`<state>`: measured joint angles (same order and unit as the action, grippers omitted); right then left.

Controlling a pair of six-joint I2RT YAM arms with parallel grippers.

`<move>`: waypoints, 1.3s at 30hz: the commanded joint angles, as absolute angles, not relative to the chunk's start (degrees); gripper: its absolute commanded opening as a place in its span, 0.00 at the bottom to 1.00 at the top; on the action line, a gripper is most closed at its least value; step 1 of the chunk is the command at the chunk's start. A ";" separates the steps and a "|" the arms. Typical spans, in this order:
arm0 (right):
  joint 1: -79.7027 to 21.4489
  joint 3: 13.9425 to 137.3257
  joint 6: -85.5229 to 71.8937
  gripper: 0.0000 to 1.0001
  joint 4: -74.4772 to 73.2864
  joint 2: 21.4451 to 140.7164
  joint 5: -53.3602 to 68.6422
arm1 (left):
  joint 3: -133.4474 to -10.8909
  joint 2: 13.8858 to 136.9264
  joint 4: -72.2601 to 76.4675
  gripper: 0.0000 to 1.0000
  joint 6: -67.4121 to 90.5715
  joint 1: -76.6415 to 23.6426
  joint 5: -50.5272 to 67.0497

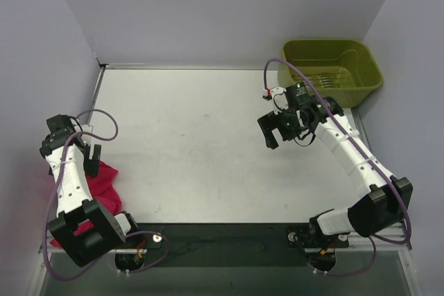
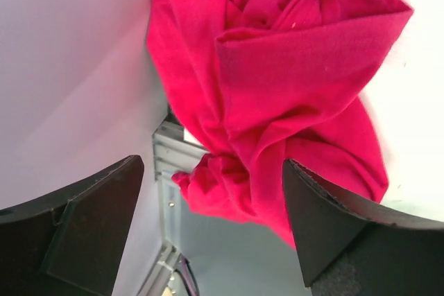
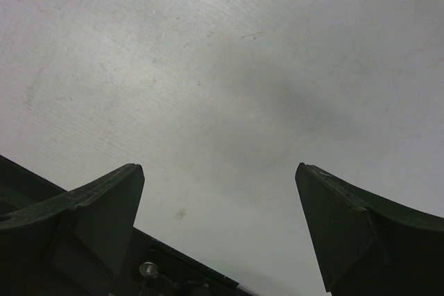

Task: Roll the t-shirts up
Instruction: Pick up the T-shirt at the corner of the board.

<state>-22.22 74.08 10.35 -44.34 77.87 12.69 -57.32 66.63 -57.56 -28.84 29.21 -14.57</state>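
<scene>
A magenta-red t-shirt (image 1: 99, 181) lies crumpled at the table's near left edge, partly hidden under my left arm. In the left wrist view the t-shirt (image 2: 291, 81) is bunched in folds, part of it hanging over the table edge. My left gripper (image 2: 211, 171) is open above it, the fabric showing between the fingers without being clamped. My right gripper (image 1: 277, 129) is open and empty over bare table at the right, near the bin; in the right wrist view it (image 3: 218, 175) shows only table between its fingers.
An olive-green plastic bin (image 1: 331, 68) stands at the back right corner. Grey walls close the left, back and right sides. The left wall (image 2: 62, 67) is close beside my left gripper. A black rail (image 1: 222, 237) runs along the near edge.
</scene>
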 commanded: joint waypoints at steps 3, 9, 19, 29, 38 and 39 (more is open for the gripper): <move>-23.03 79.98 11.34 0.99 -46.32 81.56 12.39 | -57.74 73.64 -53.88 0.85 -25.66 31.90 -9.43; -23.38 80.60 11.69 0.99 -46.32 82.09 12.39 | -57.83 79.89 -51.77 0.67 -24.52 35.07 -3.44; -23.38 74.81 12.83 0.99 -45.35 78.05 11.87 | -58.62 80.24 -50.88 0.17 -23.29 34.02 2.37; -23.29 69.87 13.10 0.99 -43.86 73.83 12.04 | -58.89 77.17 -45.97 0.62 -24.95 30.85 -9.13; -23.20 68.73 13.18 0.99 -43.95 73.13 11.87 | -61.96 83.41 -47.46 0.54 -22.51 30.41 -9.23; -23.20 68.82 13.18 0.99 -43.95 73.13 11.60 | -62.48 83.67 -47.72 0.52 -22.24 30.32 -8.97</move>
